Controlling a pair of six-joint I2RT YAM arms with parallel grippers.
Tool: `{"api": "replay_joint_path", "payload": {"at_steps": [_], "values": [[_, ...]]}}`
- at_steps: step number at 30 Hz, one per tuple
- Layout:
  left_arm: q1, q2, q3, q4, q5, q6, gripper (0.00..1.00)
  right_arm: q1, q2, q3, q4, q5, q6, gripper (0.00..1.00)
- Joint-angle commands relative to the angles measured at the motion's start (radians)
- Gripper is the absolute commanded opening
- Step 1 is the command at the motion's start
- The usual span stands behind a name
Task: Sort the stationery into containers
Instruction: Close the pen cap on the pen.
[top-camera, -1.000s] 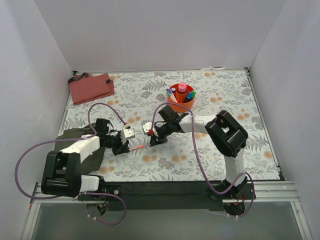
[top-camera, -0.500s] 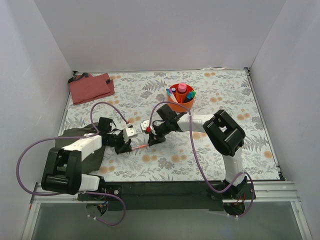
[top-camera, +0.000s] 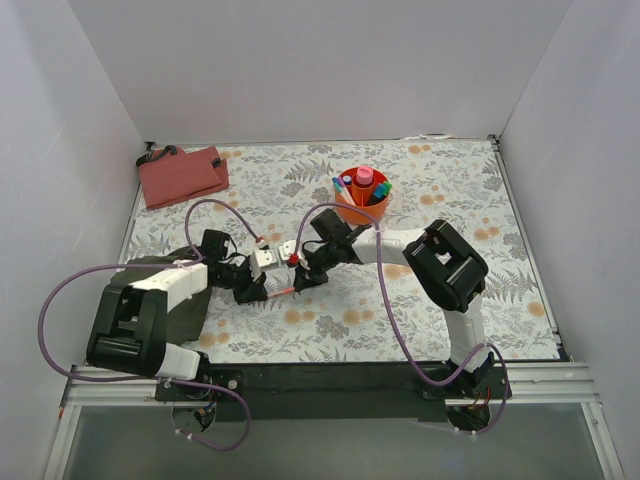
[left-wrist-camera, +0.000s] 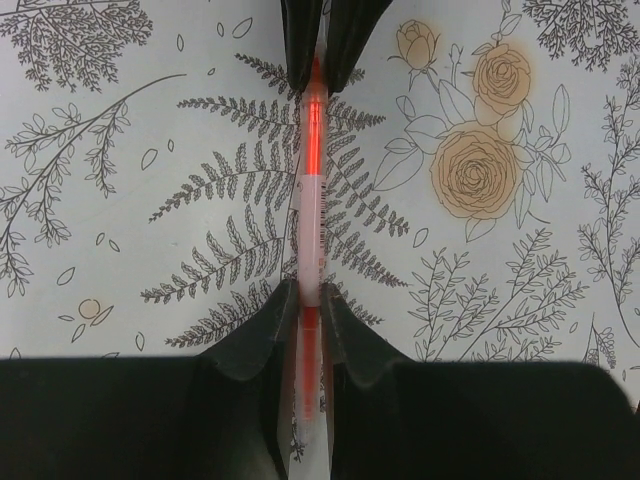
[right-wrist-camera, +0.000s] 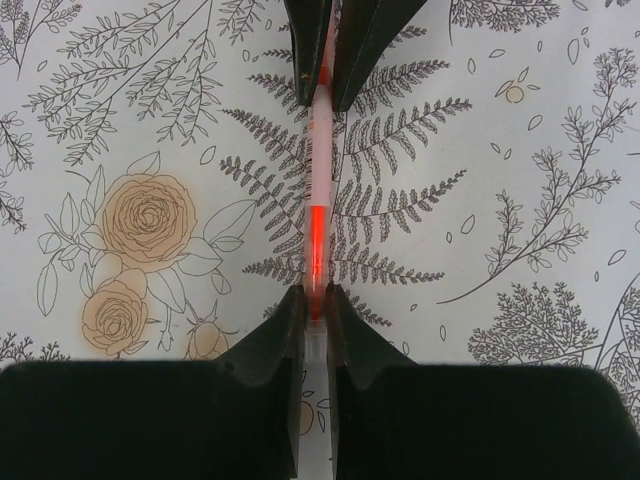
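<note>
left gripper (left-wrist-camera: 308, 300) pinching orange-red pen (left-wrist-camera: 311, 190) | right gripper (right-wrist-camera: 313, 305) pinching opposite end | pen possibly airborne

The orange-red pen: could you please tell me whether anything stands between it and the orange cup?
Nothing loose lies between the pen and the orange cup; only the right arm's own wrist hangs over that stretch. The left pincer and right pincer each grip one end.

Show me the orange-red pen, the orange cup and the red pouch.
orange-red pen (left-wrist-camera: 311, 200): left wrist view, mid barrel.
orange cup (top-camera: 356, 217): top external view, near wall.
red pouch (top-camera: 183, 175): top external view, its middle.
</note>
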Motion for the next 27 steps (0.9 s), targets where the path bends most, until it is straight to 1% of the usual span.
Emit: {"api": "replay_joint_path", "payload": {"at_steps": [1, 6, 8, 10, 12, 13, 16, 21, 27], "values": [[-0.006, 0.037, 0.015, -0.043, -0.021, -0.009, 0.0, 0.02, 0.041, -0.075, -0.002, 0.093, 0.04, 0.01], [-0.006, 0.066, 0.073, -0.112, 0.024, -0.058, 0.0, 0.025, -0.002, -0.172, 0.1, 0.095, 0.123, 0.01], [-0.006, 0.098, 0.093, -0.157, 0.061, -0.074, 0.0, 0.026, -0.033, -0.216, 0.19, 0.105, 0.151, 0.01], [-0.006, 0.126, 0.127, -0.213, 0.091, -0.081, 0.0, 0.033, -0.061, -0.273, 0.238, 0.116, 0.183, 0.01], [-0.006, 0.152, 0.139, -0.23, 0.119, -0.103, 0.0, 0.043, -0.078, -0.31, 0.307, 0.13, 0.204, 0.01], [-0.006, 0.156, 0.139, -0.231, 0.119, -0.098, 0.0, 0.048, -0.094, -0.351, 0.331, 0.133, 0.22, 0.01], [-0.009, 0.166, 0.141, -0.21, 0.112, -0.124, 0.0, 0.077, -0.098, -0.39, 0.375, 0.144, 0.229, 0.01], [-0.035, 0.175, 0.135, -0.192, 0.092, -0.141, 0.0, 0.106, -0.088, -0.399, 0.421, 0.148, 0.263, 0.01], [-0.086, 0.19, 0.106, -0.093, 0.032, -0.21, 0.0, 0.125, -0.065, -0.393, 0.43, 0.142, 0.258, 0.01]]}}
